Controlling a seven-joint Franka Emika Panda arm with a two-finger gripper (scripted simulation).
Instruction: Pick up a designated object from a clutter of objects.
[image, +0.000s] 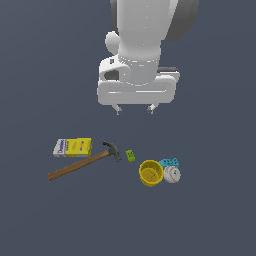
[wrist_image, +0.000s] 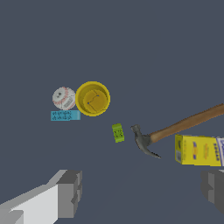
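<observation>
The white baseball with red stitching lies on the floor at the exterior view's right, touching the yellow cup and next to the teal block. It also shows in the wrist view, beside the cup and the teal block. My gripper hangs well above the clutter, open and empty, its fingers spread wide. The gripper is above the small green block, to the exterior view's left of the ball.
A wooden-handled hammer lies at the exterior view's left, its head near the green block. A yellow-and-white box lies just behind the handle. The hammer and box also show in the wrist view.
</observation>
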